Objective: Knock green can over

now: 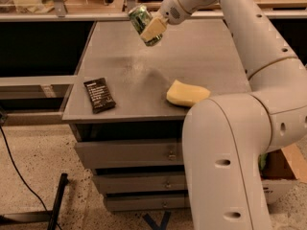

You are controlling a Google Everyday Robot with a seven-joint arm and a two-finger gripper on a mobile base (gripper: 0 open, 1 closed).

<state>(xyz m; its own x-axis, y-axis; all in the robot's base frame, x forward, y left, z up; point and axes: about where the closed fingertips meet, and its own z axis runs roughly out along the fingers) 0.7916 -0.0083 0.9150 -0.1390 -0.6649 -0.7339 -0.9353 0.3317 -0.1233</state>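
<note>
claw [148, 28] above table [201, 56], gripping tilted green can [138, 17]

view: single camera | seat: high, beside the robot's white arm [240, 143], which fills the right foreground | facing: forward and down onto grey drawer-cabinet top [201, 56] | range: close | gripper [147, 27]: upper centre, clasping tilted light green metal can [138, 16]

No lettering is legible, neither on the green can [139, 17] clamped in the tool [152, 32] above the surface [201, 56] nor on the black wrapper [99, 95].
</note>
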